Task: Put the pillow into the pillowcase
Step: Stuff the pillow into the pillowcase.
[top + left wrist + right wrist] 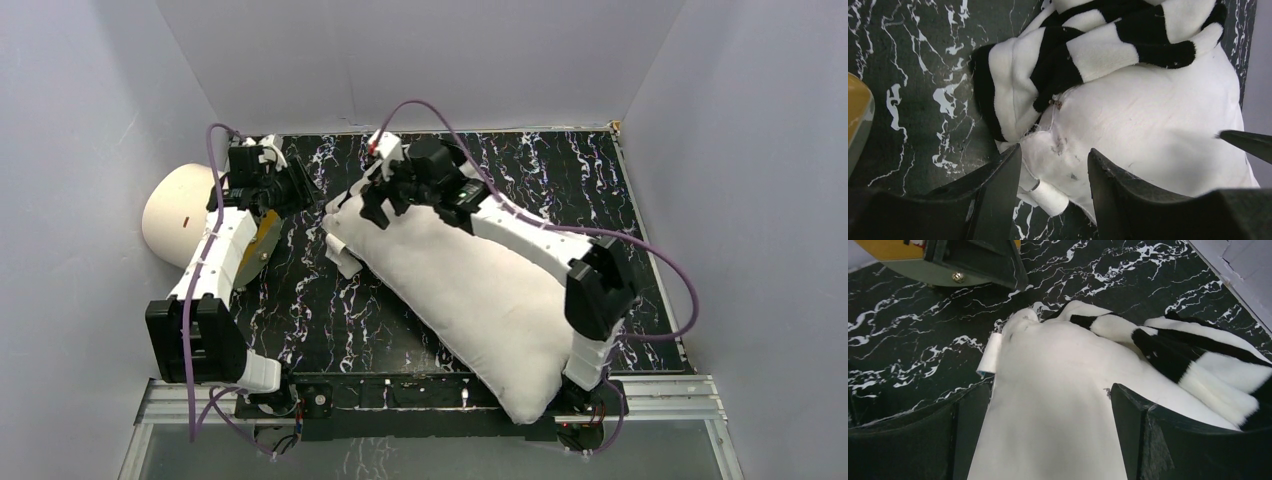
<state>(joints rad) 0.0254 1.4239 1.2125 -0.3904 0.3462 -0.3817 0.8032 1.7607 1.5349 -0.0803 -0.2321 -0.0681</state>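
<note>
Pillow [470,300]: lies on the bench [330,310], nearly all of it uncovered.
Long axis: slantwise, from its near end at the right arm's base to its far end.
Pillowcase [1108,45]: bunched in striped folds against the pillow's far end; I cannot make out its mouth.
Right pincer [1050,390]: over the pillow's far end, jaws wide apart, gripping nothing.
Left pincer [1054,151]: over the pillow's far corner, jaws apart, empty.
Nearer arm: both close; the right looks nearer the folds.
</note>
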